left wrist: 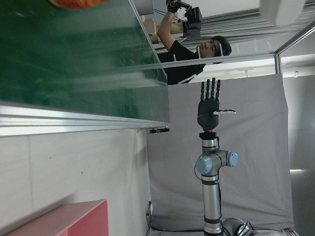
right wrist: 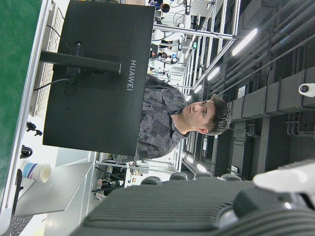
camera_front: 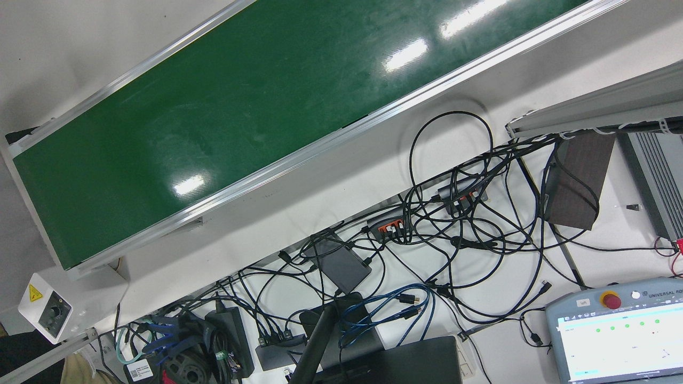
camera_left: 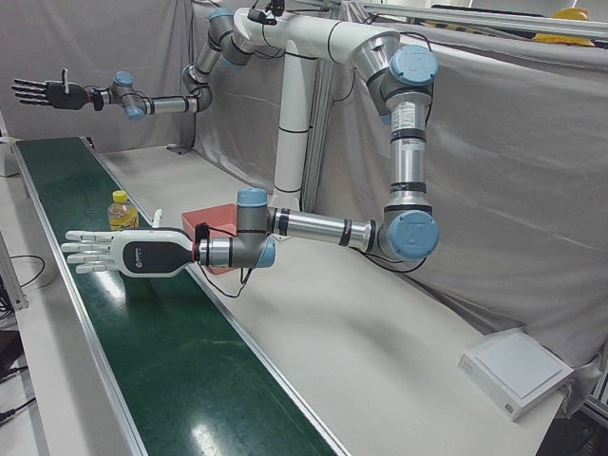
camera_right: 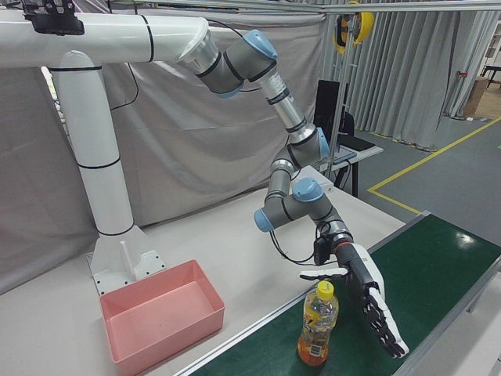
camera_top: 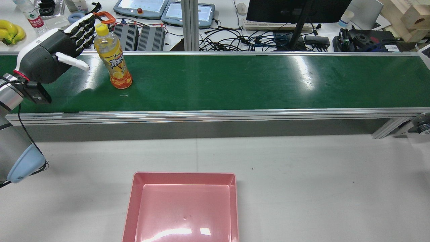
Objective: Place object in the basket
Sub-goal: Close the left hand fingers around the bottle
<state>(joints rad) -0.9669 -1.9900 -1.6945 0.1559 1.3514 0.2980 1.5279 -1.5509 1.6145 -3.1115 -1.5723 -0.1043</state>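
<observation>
One pink basket (camera_top: 183, 208) nearest, empty, on the white table (camera_top: 302, 174). Beyond it, one green belt (camera_top: 235, 80). One orange drink bottle (camera_top: 112, 57) stands upright at the belt's left end. Left hand (camera_top: 58, 45) just left of the bottle, fingers spread wide, not touching it, holding nothing. Right hand (camera_left: 43, 92) raised far off at the belt's other end, fingers spread, empty.
</observation>
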